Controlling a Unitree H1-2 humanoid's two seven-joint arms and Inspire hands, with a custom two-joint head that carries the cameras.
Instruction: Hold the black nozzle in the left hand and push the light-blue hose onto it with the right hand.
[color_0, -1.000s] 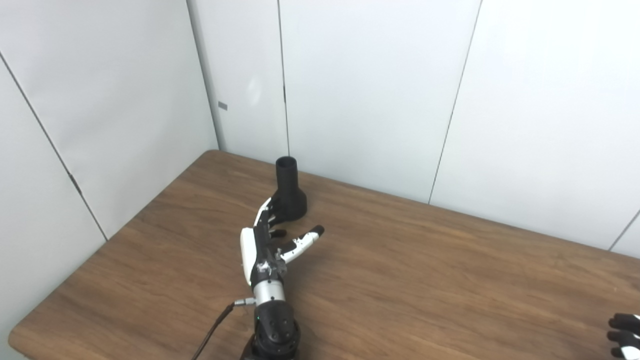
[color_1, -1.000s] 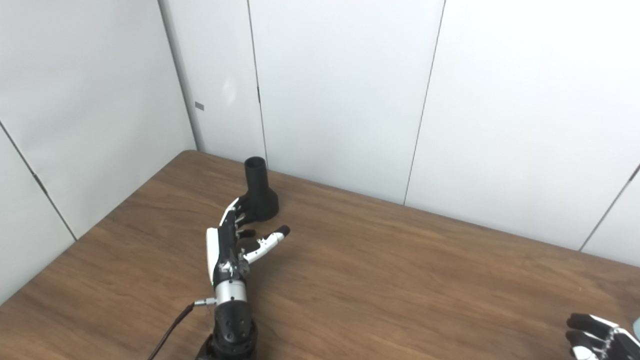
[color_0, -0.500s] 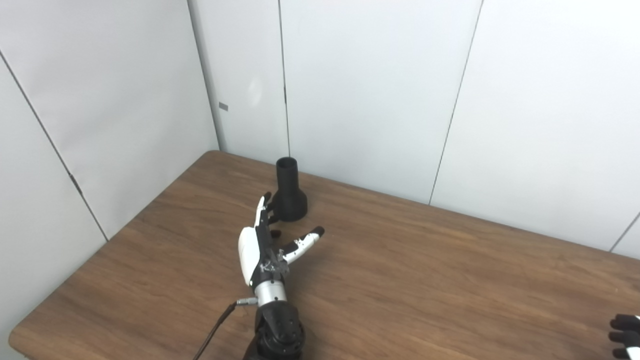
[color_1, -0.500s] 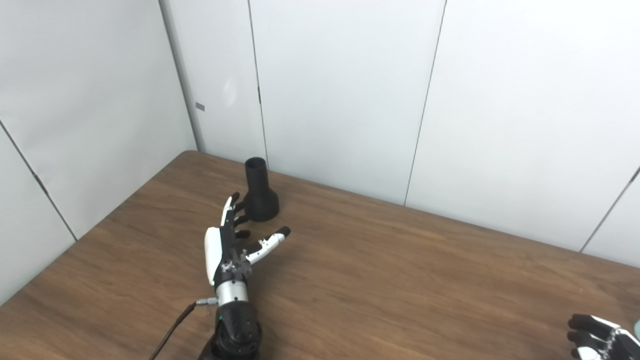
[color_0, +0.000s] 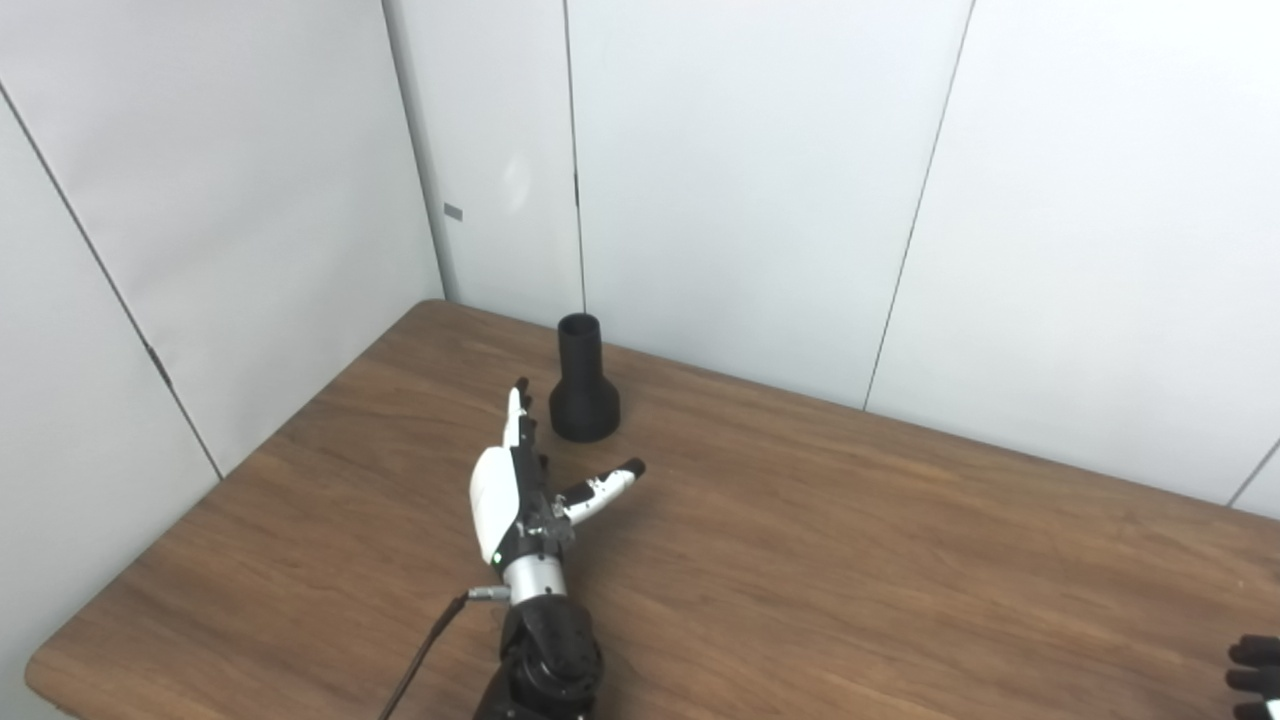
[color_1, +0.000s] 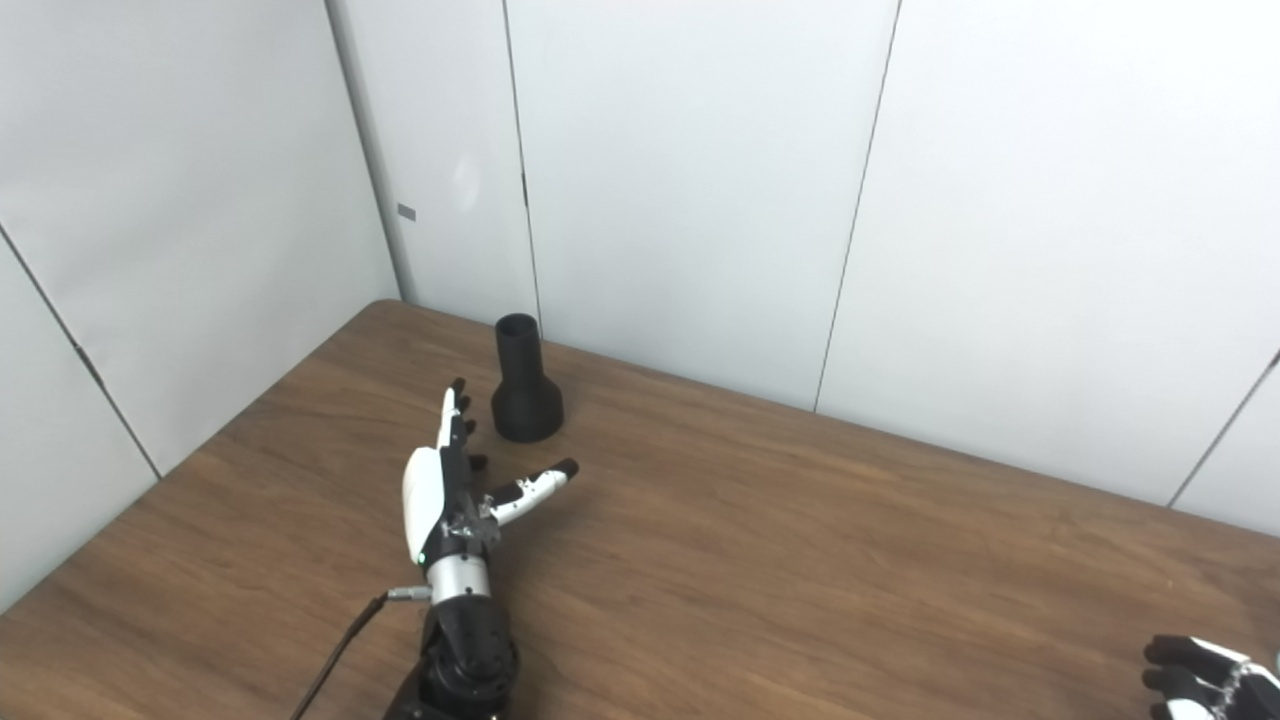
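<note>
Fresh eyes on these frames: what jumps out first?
The black nozzle standing upright, narrow end up, near the far left corner of the wooden table. Just in front of it, apart from it, the left hand is open with its thumb splayed right. The right hand barely shows at the bottom right edge; only a sliver of the hose is visible.

Bright, even light; soft shadows, faint wall glare, possibly slight softness throughout.
</note>
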